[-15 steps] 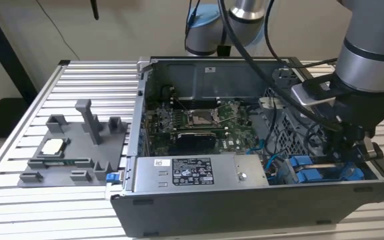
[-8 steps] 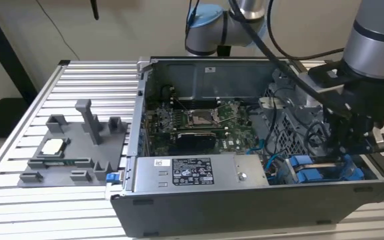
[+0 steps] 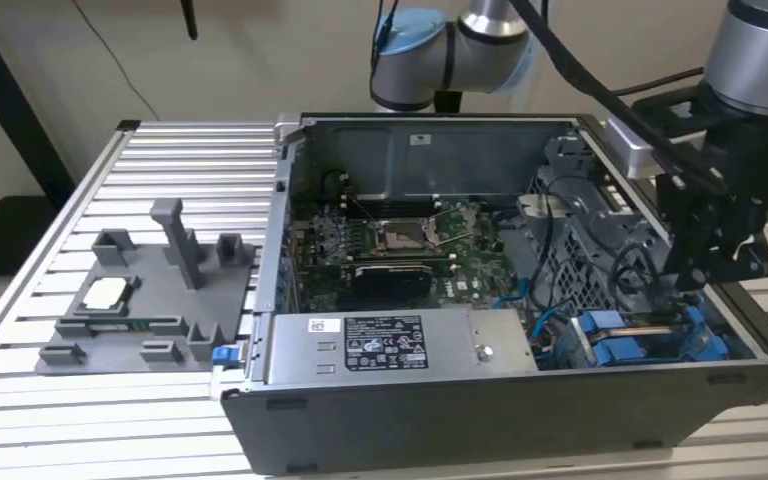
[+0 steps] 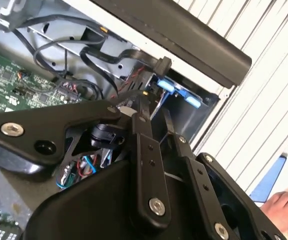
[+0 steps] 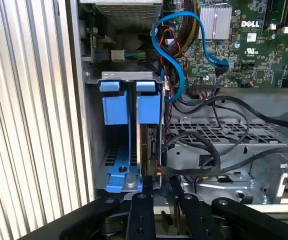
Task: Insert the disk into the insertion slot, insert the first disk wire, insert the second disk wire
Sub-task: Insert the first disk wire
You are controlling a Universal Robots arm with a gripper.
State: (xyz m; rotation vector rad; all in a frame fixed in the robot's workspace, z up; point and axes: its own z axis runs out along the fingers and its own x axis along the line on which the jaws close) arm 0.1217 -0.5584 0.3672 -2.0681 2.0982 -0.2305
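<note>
A slatted metal table [image 3: 157,160] carries an open computer case [image 3: 491,425], with a grey fixture tray [image 3: 157,320] beside it toward the table's edge on the exterior view's left. In the case's near corner on the exterior view's right sits the insertion slot [image 5: 126,76]. The disk [image 5: 149,150] stands on edge inside it (blue frame showing). The gripper [image 5: 160,184] hovers just above the disk, fingers parted, gripping nothing.

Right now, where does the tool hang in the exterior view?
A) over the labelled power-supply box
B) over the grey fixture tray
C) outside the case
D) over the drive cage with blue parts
D: the tool hangs above the insertion slot, the cage with blue parts, inside the case.
</note>
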